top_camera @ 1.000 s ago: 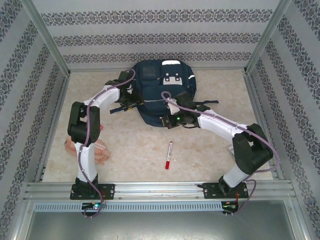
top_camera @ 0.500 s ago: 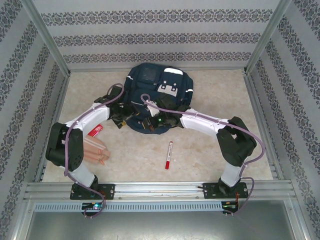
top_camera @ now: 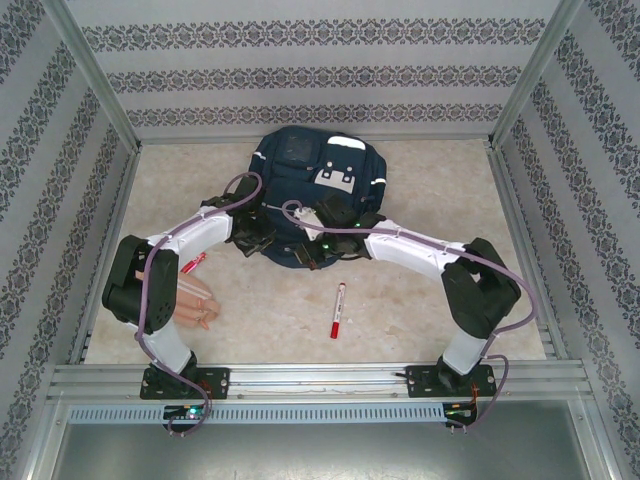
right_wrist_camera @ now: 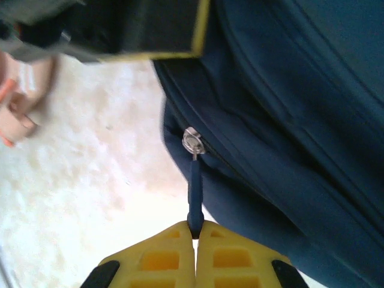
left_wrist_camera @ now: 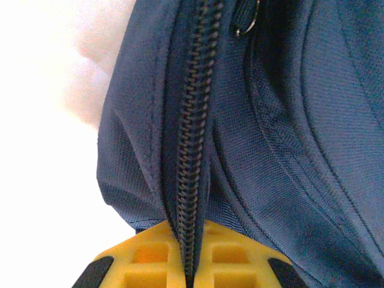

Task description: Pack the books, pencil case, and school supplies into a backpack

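Left gripper (left_wrist_camera: 189,275): yellow fingers closed together, pinching the zip seam of the large navy-blue fabric backpack (left_wrist_camera: 288,150). The dark zip teeth (left_wrist_camera: 192,150) run from between the fingertips towards 12 o'clock.

Right gripper (right_wrist_camera: 195,233): fingers pressed shut on the dark pull tab (right_wrist_camera: 194,192). The tab leads at 12 o'clock to the metal slider (right_wrist_camera: 192,143) on the backpack's zip line.

From the top view, both grippers sit at the backpack's near edge and close to each other, the left at its 7 o'clock and the right at its 6 o'clock. The backpack lies at 12 o'clock on the beige marbled table (top_camera: 440,190).

A slim marker pen with white barrel and red cap (top_camera: 338,310) lies at 6 o'clock from the right gripper, apart from it, cap end towards the arm bases.

A soft peach-pink ribbed pencil case (top_camera: 195,302) lies at 8 o'clock from the left gripper, beside the left arm and well apart from the fingers.
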Controlling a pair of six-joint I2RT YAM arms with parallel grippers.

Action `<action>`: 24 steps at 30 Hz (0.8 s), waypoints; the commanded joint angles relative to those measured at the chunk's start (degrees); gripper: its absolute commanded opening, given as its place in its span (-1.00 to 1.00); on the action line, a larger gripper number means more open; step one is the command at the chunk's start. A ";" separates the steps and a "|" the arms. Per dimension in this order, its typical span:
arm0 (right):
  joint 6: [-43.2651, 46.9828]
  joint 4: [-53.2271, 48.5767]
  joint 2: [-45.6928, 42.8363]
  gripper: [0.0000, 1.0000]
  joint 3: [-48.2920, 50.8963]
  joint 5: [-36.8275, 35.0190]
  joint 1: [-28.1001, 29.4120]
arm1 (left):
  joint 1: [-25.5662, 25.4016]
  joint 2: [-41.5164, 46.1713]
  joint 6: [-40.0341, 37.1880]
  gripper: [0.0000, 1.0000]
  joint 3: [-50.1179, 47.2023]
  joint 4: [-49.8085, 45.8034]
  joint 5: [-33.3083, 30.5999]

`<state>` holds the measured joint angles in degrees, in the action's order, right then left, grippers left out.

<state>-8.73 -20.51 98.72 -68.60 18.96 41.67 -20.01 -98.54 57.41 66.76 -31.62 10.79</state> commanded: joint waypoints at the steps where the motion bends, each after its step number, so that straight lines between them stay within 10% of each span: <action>1: 6.64 -8.59 -2.87 -1.00 2.30 -8.03 -3.24 | 1.00 1.73 -4.56 -1.00 1.64 -2.18 -2.77; 13: 10.26 -5.19 -0.61 -1.00 3.47 -28.48 -14.46 | 3.80 -0.28 -10.01 -1.00 -0.70 2.33 6.89; 19: 12.50 -4.82 -1.38 -0.89 1.14 -3.35 -15.52 | 3.68 -0.95 -9.00 -0.96 -0.09 1.14 11.46; 22: 10.04 -2.76 -4.13 -0.45 3.25 9.17 -13.29 | 3.60 0.33 -7.94 0.11 1.11 -0.50 13.60; 24: 6.19 0.28 -4.91 -0.32 5.24 13.35 -12.05 | 3.41 2.06 -7.96 0.28 2.25 -3.30 12.57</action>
<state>0.71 -24.01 96.64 -65.06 18.37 27.79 -16.43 -98.85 49.71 66.67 -31.29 20.99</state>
